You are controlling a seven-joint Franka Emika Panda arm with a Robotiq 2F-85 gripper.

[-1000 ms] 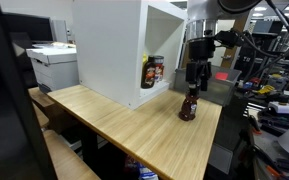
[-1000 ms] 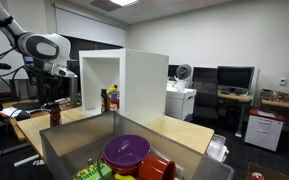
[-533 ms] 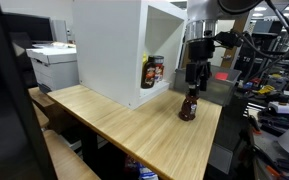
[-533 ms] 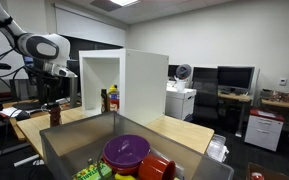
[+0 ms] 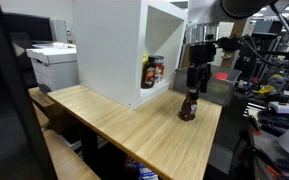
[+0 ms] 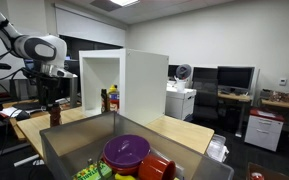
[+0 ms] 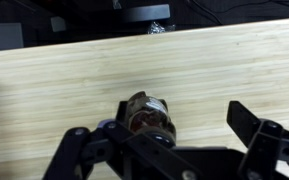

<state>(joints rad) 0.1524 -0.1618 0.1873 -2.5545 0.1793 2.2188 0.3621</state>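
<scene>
A dark brown bottle (image 5: pixel 188 106) stands upright on the wooden table (image 5: pixel 124 125), near its edge. My gripper (image 5: pixel 193 86) hangs straight above the bottle's top, open and holding nothing. From the opposite side, an exterior view shows the gripper (image 6: pixel 53 101) over the bottle (image 6: pixel 55 116). In the wrist view I look down on the bottle's cap and shoulders (image 7: pixel 147 113). It sits between the spread fingers of the gripper (image 7: pixel 169 122), closer to the left finger (image 7: pixel 84 140) than to the right one (image 7: pixel 249 122). Neither finger touches it.
A tall white open-fronted cabinet (image 5: pixel 109 45) stands on the table beside the bottle, with small jars (image 5: pixel 152 70) inside it. A grey bin (image 6: pixel 134 150) holding a purple bowl (image 6: pixel 126 151) and other items fills the foreground of an exterior view. A printer (image 5: pixel 52 60) sits behind.
The arm has shifted very slightly over the bottle. The jaws stay open and the bottle has not moved.
</scene>
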